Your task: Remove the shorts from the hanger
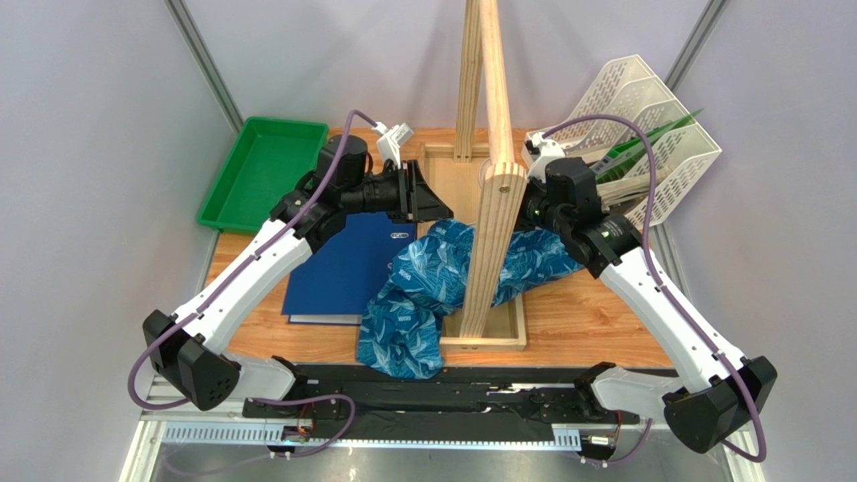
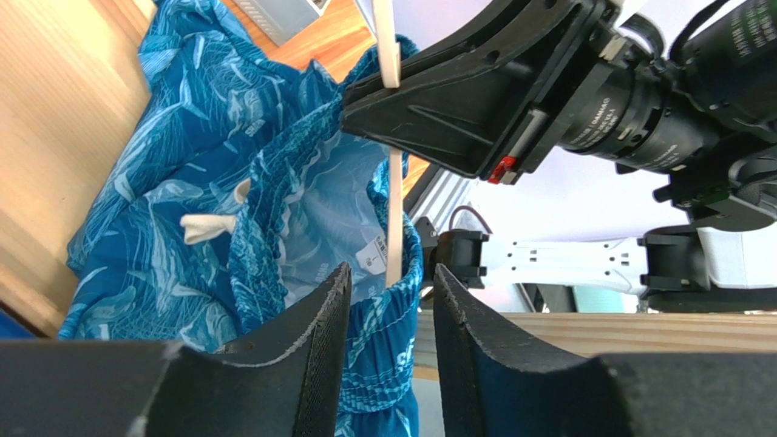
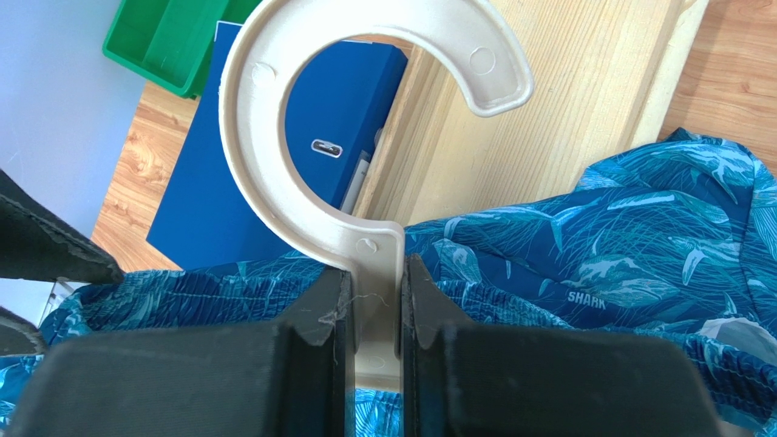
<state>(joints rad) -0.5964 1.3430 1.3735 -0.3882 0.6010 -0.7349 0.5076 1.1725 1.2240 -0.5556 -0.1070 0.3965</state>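
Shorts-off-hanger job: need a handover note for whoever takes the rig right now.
Right gripper: shut on the neck of the hanger, just below the hook.
Left gripper: jaws apart, straddling the waistband of the shorts; no grip yet.
Shorts drape across the base of the wooden stand, with the hanger's arm inside the waistband.
Done: hanger secured.
Left: pinch the waistband, pull the shorts off.

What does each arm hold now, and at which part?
The right gripper holds the hanger by its neck, just below the hook. The left gripper holds nothing; its jaws stand open near the shorts.
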